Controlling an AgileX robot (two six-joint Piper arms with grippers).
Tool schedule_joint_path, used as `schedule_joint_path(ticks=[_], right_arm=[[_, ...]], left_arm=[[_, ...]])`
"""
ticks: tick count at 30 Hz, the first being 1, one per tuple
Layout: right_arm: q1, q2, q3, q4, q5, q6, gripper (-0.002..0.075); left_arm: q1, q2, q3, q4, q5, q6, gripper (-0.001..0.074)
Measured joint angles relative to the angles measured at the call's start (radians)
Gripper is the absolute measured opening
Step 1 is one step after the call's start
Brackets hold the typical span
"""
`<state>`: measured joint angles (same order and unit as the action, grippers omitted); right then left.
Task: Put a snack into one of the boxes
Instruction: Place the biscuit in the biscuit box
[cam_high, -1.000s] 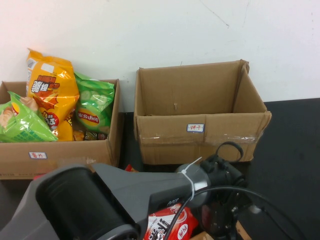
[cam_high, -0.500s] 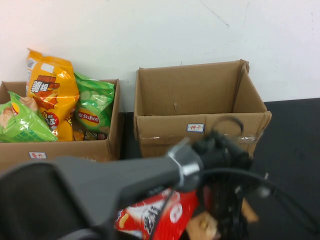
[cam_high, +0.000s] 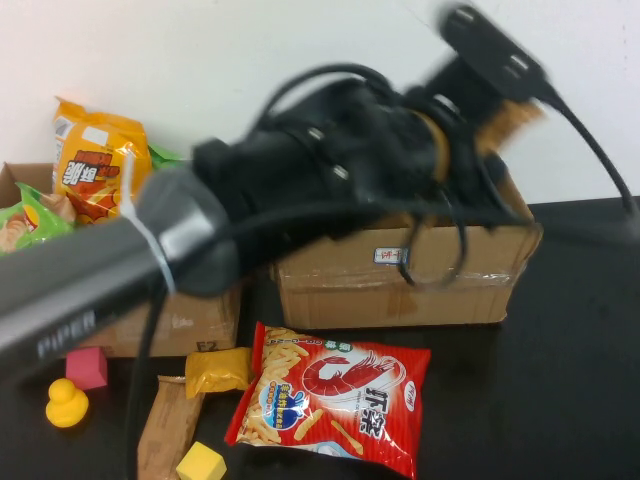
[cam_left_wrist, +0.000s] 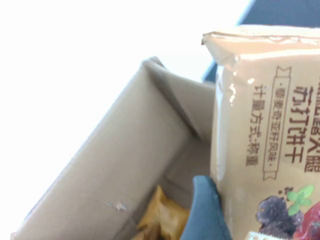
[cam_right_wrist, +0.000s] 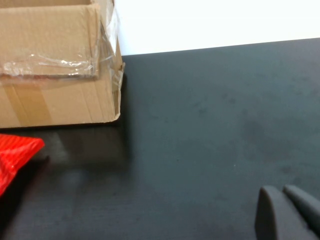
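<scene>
My left gripper (cam_high: 497, 105) is raised over the open right cardboard box (cam_high: 400, 275), shut on a beige biscuit pack (cam_left_wrist: 265, 125). The pack shows as a blurred brown patch in the high view (cam_high: 517, 118). One dark fingertip (cam_left_wrist: 205, 210) presses the pack's edge; the other is hidden behind it. Below the pack I see the box's inner wall (cam_left_wrist: 120, 170) and a yellow wrapper (cam_left_wrist: 162, 220) on its floor. My right gripper (cam_right_wrist: 290, 212) is shut and empty, well above the black table to the right of that box; it is out of the high view.
The left box (cam_high: 190, 325) holds orange (cam_high: 100, 170) and green (cam_high: 25, 225) chip bags. In front lie a red shrimp-chip bag (cam_high: 335, 395), a yellow pack (cam_high: 215, 370), a brown bar (cam_high: 165, 430), a yellow block (cam_high: 200, 462), a pink block (cam_high: 87, 367) and a yellow duck (cam_high: 66, 403).
My left arm has swung up from the table's front and out over the right box, carrying the biscuit pack. The red bag and small items in front are now uncovered.
</scene>
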<state>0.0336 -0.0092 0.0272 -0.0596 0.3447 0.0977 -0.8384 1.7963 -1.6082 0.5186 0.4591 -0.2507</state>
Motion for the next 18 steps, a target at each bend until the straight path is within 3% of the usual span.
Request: schedule_joint_path(ticks=[13, 18], right_arm=[[0.0, 0.0, 0.0, 0.0, 0.0, 0.0, -0.0001], [0.0, 0.0, 0.0, 0.0, 0.0, 0.0, -0.0001]], left_arm=[[0.279, 0.2, -0.007, -0.034, -0.317, -0.259, 0.0436], [0.353, 0.302, -0.074, -0.036, -0.349, -0.325, 0.0487]])
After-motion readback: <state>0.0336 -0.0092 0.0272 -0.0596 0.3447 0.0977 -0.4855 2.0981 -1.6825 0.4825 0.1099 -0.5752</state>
